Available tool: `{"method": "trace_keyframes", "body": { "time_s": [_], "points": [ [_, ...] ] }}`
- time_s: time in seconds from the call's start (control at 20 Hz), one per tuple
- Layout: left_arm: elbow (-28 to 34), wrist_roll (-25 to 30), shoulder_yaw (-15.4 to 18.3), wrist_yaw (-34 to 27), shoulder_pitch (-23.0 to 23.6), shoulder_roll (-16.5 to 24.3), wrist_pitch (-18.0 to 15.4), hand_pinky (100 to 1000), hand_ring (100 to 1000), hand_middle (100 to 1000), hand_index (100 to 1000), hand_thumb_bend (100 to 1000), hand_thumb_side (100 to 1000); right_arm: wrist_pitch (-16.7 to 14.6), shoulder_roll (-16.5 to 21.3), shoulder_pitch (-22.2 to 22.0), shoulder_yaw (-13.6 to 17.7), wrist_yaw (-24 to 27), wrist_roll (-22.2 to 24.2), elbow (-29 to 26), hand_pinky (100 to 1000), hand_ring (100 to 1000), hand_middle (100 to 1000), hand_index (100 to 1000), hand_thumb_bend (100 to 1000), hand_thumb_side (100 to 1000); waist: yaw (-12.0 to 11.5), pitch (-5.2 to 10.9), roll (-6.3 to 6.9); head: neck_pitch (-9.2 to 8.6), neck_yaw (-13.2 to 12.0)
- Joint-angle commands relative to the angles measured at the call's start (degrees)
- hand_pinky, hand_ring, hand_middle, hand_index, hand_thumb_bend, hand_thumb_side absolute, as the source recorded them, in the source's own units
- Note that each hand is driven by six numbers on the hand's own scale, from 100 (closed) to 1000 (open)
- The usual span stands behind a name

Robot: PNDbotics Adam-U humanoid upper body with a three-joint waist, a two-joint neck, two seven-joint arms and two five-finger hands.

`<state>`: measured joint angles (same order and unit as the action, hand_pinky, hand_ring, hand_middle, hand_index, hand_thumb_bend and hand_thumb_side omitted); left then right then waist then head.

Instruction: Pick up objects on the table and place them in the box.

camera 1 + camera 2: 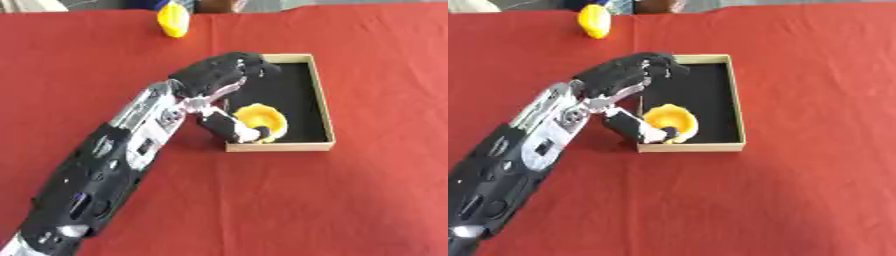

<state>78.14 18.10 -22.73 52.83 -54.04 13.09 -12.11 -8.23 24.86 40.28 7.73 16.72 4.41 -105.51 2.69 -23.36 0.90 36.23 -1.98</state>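
A shallow tan box [325,100] with a black floor lies on the red cloth at centre. Inside it, at the near left corner, sits a yellow bowl-shaped object [262,119] with a wavy rim. My left hand [213,76] hangs over the box's left wall. Its fingers [658,64] are spread toward the far left corner, away from the yellow object. Its thumb [234,128] points down with its tip against the object's near rim. A second yellow object [172,20] stands at the table's far edge, left of centre. My right hand shows in no view.
My left forearm [122,150] crosses the cloth from the lower left corner up to the box. The red cloth [376,200] covers the table to the right of and in front of the box. Dim shapes line the far edge.
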Motion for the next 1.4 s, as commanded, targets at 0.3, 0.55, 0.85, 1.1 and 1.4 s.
{"method": "trace_keyframes", "body": {
  "time_s": [0.3,0.55,0.85,1.1,1.4],
  "points": [
    [6.0,-3.6,3.3,-3.1,-1.5,2.9,2.5,957,987,818,936,342,483,-0.1,0.9,0.5,0.4,0.2,0.1,-0.5,955,963,795,864,100,712,-0.3,1.62,-0.48,-0.19,-0.1],
    [7.1,-5.5,9.2,-6.5,-4.4,10.7,8.1,946,977,816,930,359,420,-0.3,1.6,0.6,0.5,0.0,-0.2,-0.6,954,961,795,864,100,709,-0.5,1.8,-0.02,0.02,0.7],
    [-7.2,-6.1,14.4,-5.2,-10.2,15.9,9.7,941,971,823,937,382,416,-0.3,1.9,0.6,0.4,-0.1,-0.3,-0.6,955,963,796,864,100,712,0.7,1.51,0.71,-0.6,0.8],
    [-16.2,-8.3,17.1,-2.4,-14.1,15.4,9.6,936,968,825,936,414,415,-0.5,2.1,1.3,0.4,-0.1,-0.2,-0.6,954,961,796,864,100,710,3.1,0.6,1.17,-1.14,-0.3],
    [-23.8,-9.2,20.1,2.6,-18.3,15.2,11.2,938,972,834,930,462,404,-0.8,2.1,2.5,0.0,0.2,0.3,-0.7,956,965,797,864,100,715,5.2,-0.96,1.66,-2.37,-2.5]
  ]
}}
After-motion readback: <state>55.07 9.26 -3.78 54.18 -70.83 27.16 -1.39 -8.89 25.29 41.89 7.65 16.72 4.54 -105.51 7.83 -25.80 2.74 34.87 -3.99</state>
